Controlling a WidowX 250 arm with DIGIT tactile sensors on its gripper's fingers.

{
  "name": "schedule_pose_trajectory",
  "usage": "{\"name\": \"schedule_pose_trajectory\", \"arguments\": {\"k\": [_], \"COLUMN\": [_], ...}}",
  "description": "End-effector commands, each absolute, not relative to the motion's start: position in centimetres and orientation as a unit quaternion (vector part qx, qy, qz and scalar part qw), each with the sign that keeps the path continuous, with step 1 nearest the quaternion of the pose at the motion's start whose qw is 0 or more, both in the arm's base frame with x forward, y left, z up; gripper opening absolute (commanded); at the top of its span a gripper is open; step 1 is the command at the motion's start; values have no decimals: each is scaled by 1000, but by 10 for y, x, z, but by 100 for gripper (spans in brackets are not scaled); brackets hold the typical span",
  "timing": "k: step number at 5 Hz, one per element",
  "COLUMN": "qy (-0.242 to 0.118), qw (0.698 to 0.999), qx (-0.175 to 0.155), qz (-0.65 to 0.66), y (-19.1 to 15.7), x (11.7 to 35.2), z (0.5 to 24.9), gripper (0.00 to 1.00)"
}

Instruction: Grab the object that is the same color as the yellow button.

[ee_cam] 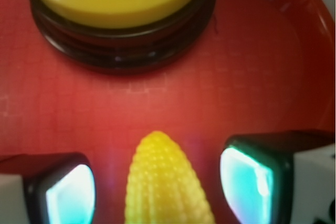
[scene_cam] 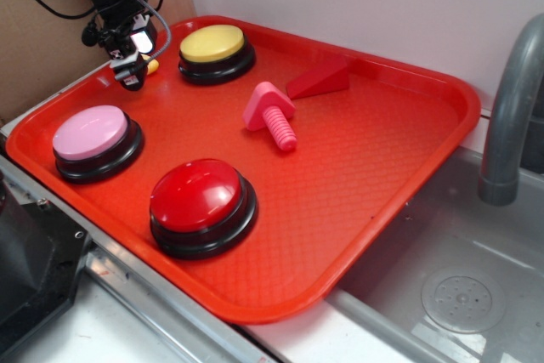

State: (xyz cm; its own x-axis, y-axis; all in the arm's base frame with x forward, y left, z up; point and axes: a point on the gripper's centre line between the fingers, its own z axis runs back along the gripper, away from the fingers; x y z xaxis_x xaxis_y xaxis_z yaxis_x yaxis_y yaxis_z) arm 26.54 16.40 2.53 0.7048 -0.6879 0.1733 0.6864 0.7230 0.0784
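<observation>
From the exterior view, the gripper point(scene_cam: 132, 70) hangs low over the red tray's point(scene_cam: 382, 176) back-left corner, beside the yellow button point(scene_cam: 214, 46), hiding all but a sliver of the corn piece point(scene_cam: 152, 65). The wrist view supplies the rest: the corn piece point(ee_cam: 167, 182) lies between spread fingers point(ee_cam: 71, 195), gaps either side, apparently lined up for closing

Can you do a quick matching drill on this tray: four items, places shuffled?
Things:
1. small yellow ribbed plastic corn piece
2. pale yellow domed push button
3. pink plastic screw
4. red plastic wedge

Places:
A. tray middle, lying on its side
B. between the open tool fingers
C. near the tray's far rim, right of the screw
D. far side, just beyond the corn's tip

Pairs: 1-B, 2-D, 3-A, 4-C
</observation>
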Motion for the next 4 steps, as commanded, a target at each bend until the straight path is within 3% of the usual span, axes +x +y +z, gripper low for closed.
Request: {"name": "schedule_pose_trajectory", "arguments": {"k": [1, 4], "qy": [-104, -84], "qw": [914, 920], "qx": [25, 6], "qz": [-392, -384], "y": [158, 161], "x": [272, 274], "z": [30, 22], "gripper": [0, 0]}}
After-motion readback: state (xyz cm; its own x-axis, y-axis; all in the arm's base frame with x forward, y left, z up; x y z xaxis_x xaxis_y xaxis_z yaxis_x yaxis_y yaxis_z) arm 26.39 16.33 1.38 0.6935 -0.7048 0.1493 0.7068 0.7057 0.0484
